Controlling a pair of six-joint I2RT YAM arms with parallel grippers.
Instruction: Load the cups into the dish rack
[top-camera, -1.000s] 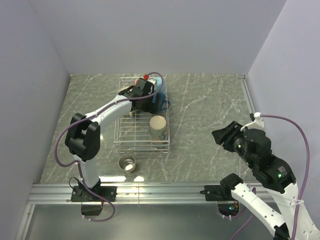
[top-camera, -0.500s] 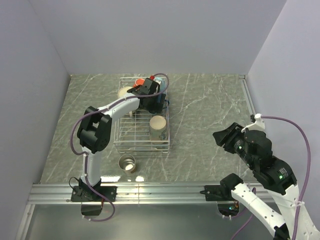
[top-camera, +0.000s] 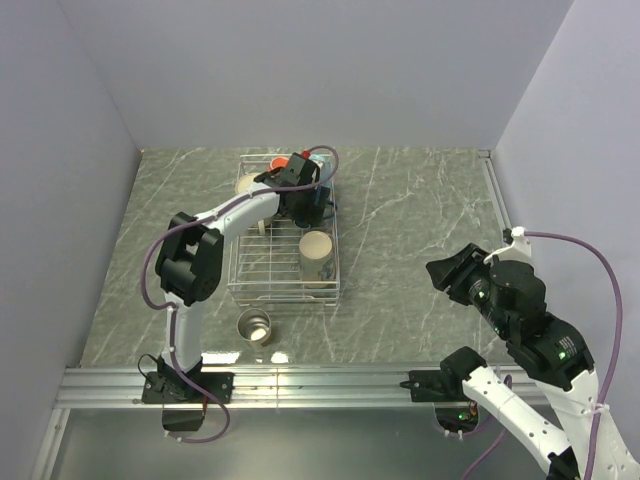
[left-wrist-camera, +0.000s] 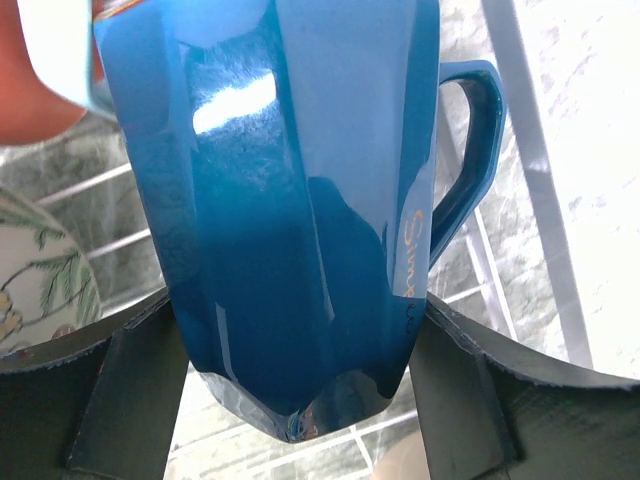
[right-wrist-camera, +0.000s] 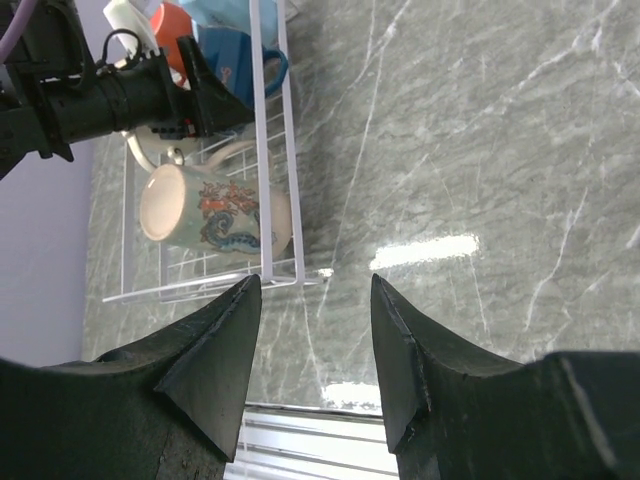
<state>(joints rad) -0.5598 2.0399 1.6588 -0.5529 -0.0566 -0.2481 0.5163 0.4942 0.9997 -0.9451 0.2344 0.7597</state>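
Left wrist: dark blue mug (left-wrist-camera: 300, 200) bears illegible gold script (left-wrist-camera: 412, 255).

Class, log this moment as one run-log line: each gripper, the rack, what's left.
left gripper: shut on dark blue mug, at dish rack far end | right gripper: open, empty | steel mug: on table, outside rack

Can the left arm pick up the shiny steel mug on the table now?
Probably not yet: the left gripper is shut on the dark blue mug at the far end of the silver wire dish rack. The shiny steel mug stands uncovered.
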